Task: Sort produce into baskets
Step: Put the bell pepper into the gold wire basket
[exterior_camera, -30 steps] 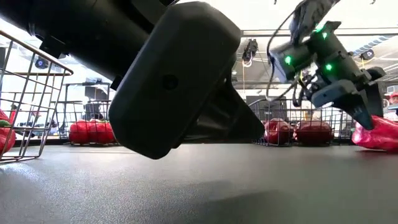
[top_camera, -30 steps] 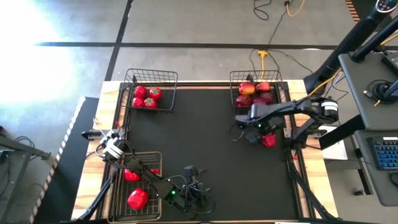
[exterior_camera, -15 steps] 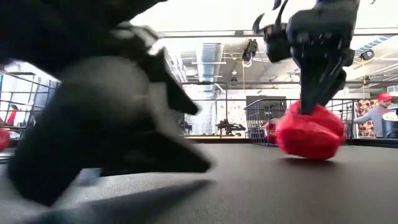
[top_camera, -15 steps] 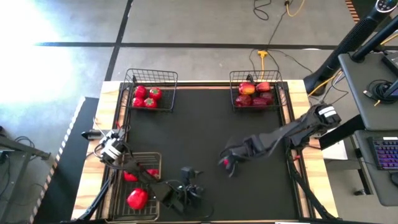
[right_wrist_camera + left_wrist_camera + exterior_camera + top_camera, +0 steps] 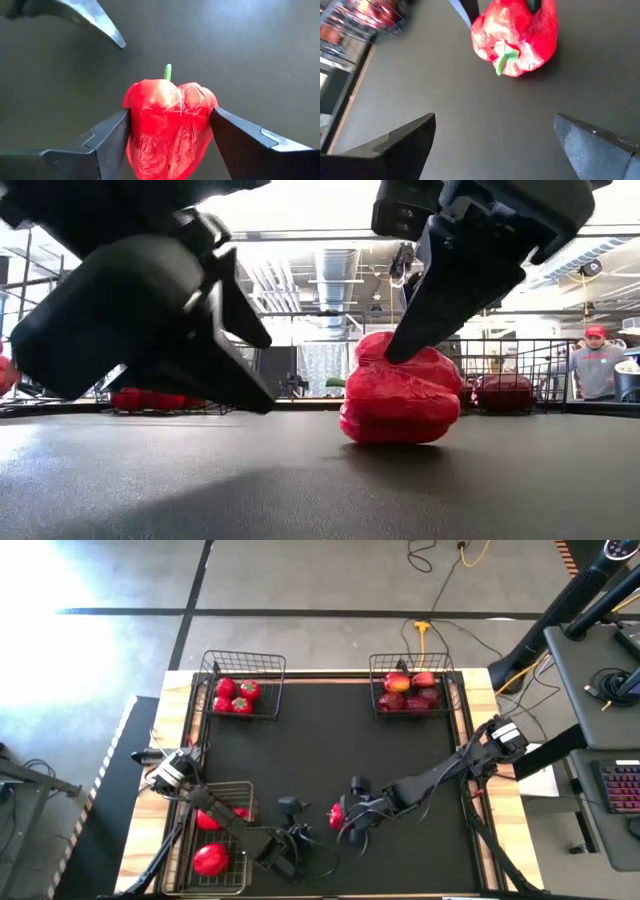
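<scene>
Resting on the worktop's near middle, the pepper (image 5: 169, 127) looks light, glossy and lumpy, flanked by the right pincer (image 5: 170, 137), whose fingers touch its sides; the left pincer (image 5: 495, 145) gapes empty nearby.

Lab: taped concrete floor (image 5: 300, 600), ceiling ducts (image 5: 340, 265).

High view is looking straight down over the whole tabletop (image 5: 300, 740); low view is sitting at tabletop level, very close to the bell pepper (image 5: 400, 398). Both wrist views are sharing that pepper close up.
</scene>
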You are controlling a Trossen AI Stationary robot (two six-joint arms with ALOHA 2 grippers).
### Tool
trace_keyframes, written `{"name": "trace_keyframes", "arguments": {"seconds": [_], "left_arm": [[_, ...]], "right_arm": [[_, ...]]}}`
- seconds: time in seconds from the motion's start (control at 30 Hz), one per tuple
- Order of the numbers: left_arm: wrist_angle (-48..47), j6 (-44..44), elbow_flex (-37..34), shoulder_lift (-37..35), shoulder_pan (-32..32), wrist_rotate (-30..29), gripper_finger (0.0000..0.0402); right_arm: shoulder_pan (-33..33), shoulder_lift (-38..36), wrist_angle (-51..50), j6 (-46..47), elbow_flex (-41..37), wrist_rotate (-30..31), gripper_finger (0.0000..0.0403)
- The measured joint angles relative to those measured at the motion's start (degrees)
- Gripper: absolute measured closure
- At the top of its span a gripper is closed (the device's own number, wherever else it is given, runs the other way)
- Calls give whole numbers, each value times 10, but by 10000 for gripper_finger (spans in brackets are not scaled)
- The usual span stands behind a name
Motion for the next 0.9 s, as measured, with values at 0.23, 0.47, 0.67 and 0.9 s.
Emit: {"name": "trace_keyframes", "arguments": {"seconds": [0.23, 0.47, 0.67, 0.9], "left_arm": [[9, -40, 3, -1, 23, 18, 13], [87, -8, 3, -1, 35, 17, 13], [93, 42, 21, -1, 57, 18, 13], [159, 64, 16, -1, 70, 129, 13]], "right_arm": [[5, -4, -14, -52, 10, 11, 103], [9, -24, -28, -87, 17, 13, 61], [22, -51, -27, -96, 16, 17, 50], [51, -59, -73, -79, 16, 64, 49]]}}
